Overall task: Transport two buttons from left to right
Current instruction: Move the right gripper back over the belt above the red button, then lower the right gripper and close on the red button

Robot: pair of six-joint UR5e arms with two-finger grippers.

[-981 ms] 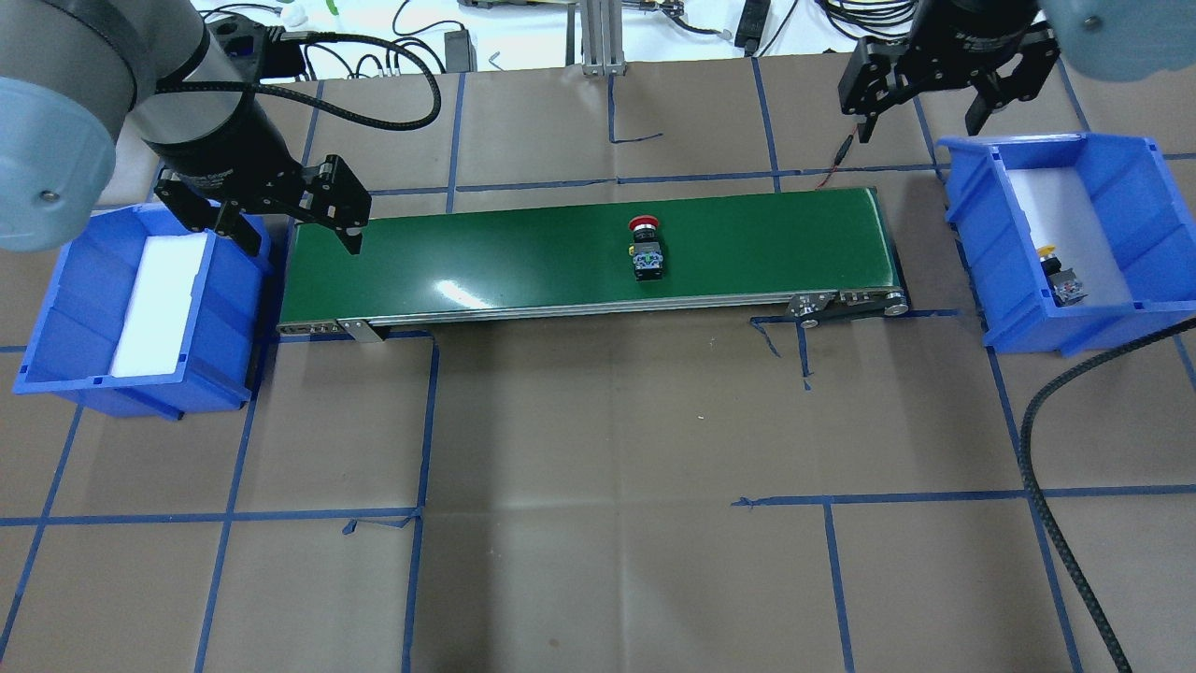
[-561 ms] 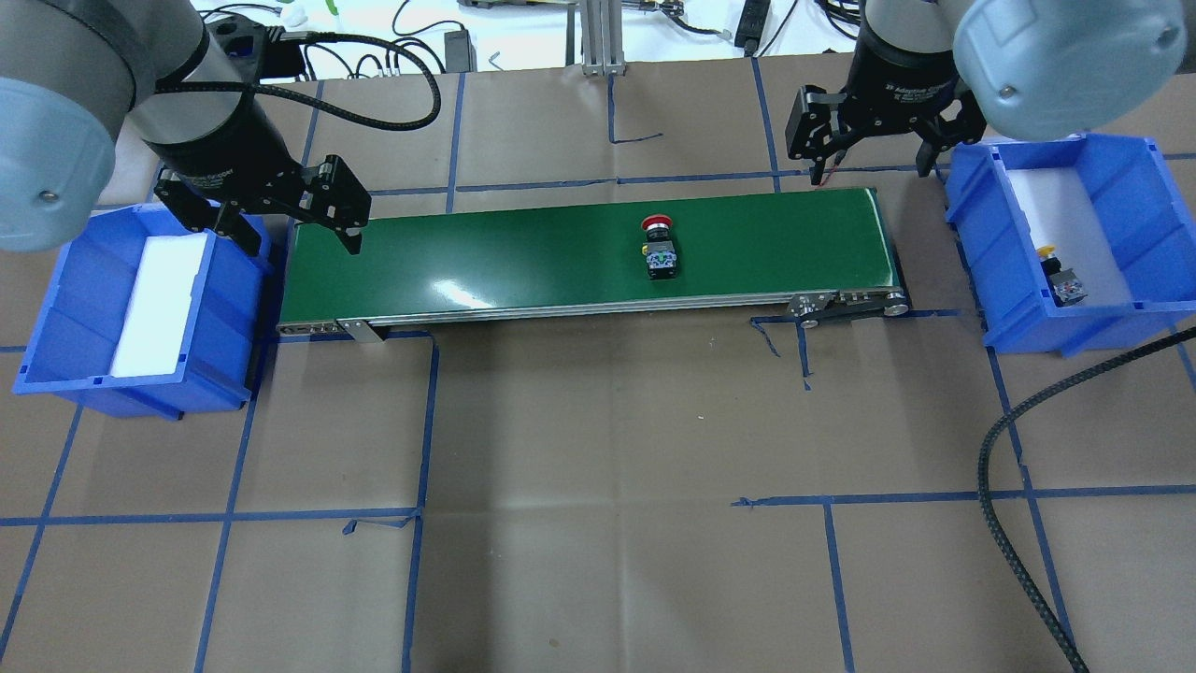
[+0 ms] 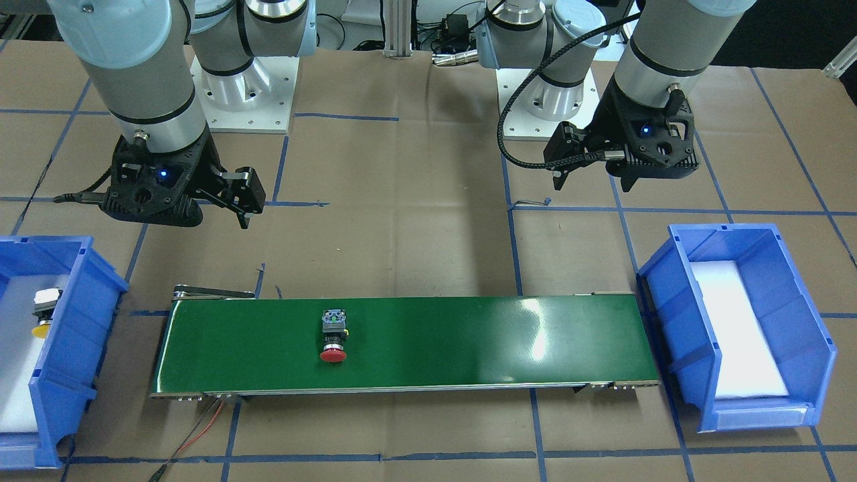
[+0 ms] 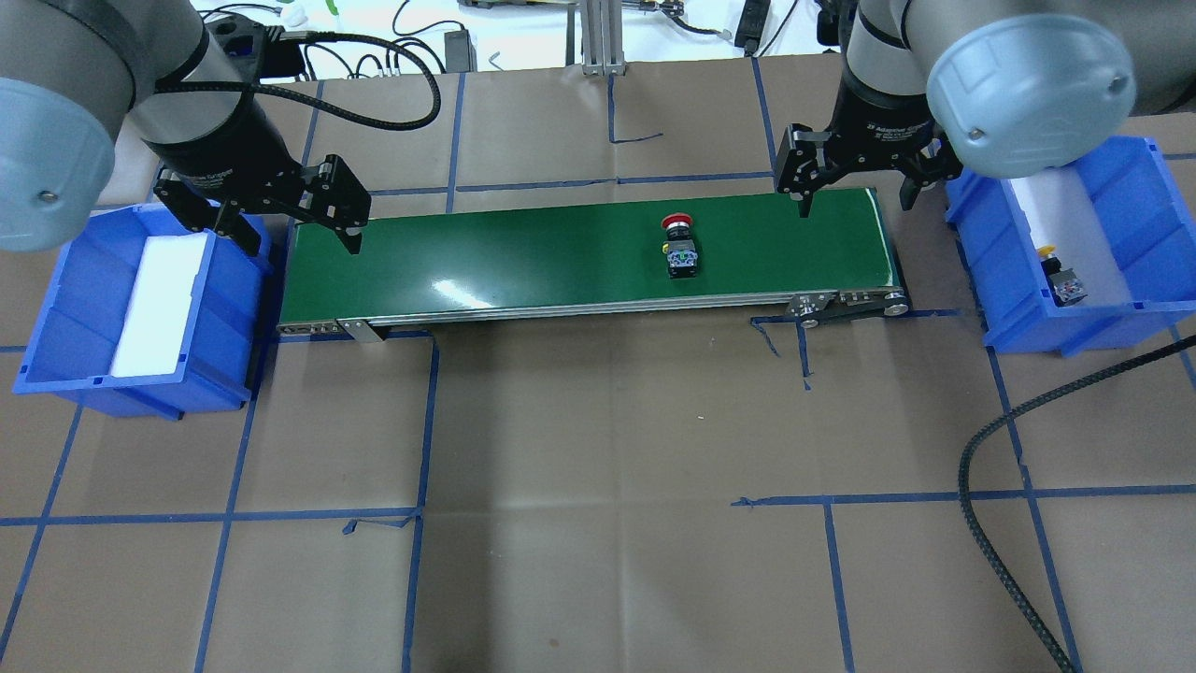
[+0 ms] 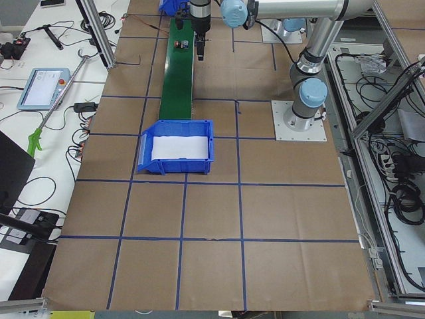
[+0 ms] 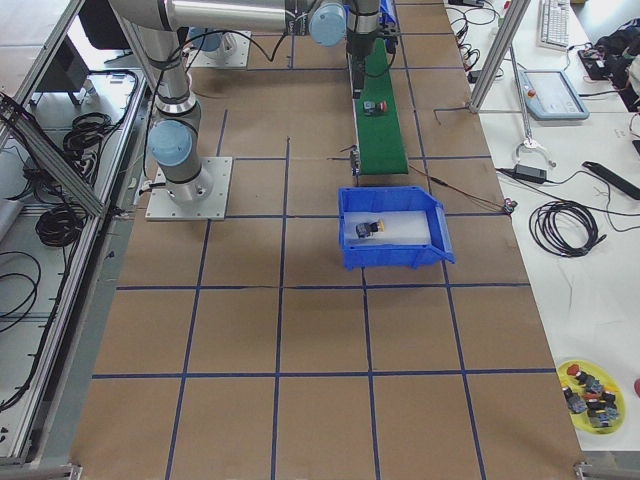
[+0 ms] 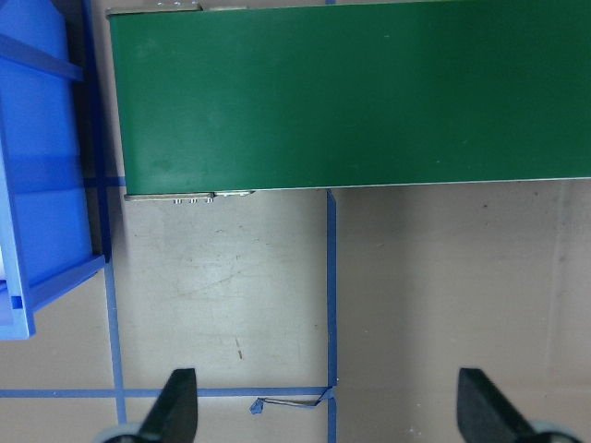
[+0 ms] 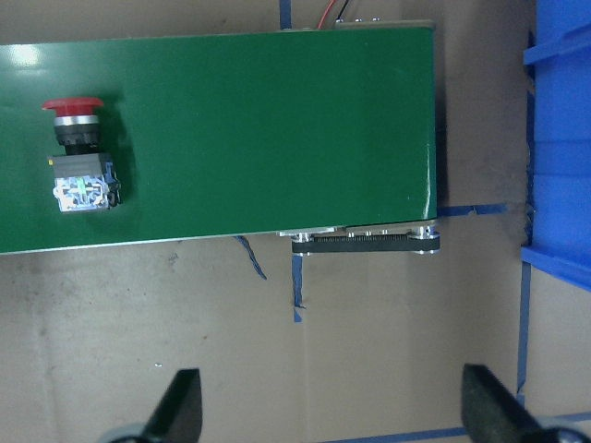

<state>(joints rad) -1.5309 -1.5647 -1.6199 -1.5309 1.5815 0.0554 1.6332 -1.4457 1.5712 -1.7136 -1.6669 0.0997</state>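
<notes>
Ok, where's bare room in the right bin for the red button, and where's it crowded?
In the right bin, the white liner is bare from the yellow button to the far wall. Crowded: the robot-side end by the belt-side wall, where that button lies. The open right gripper hangs over the right end of the belt.

From this end I see the blue bin [image 6: 400, 255] nearest me, with the yellow button [image 6: 366, 229] lying on its white liner. Beyond it the green belt [image 6: 380, 140] runs away from me, the red button [image 6: 372, 106] lying partway along it. My right arm [image 6: 230, 14] reaches across above the belt
</notes>
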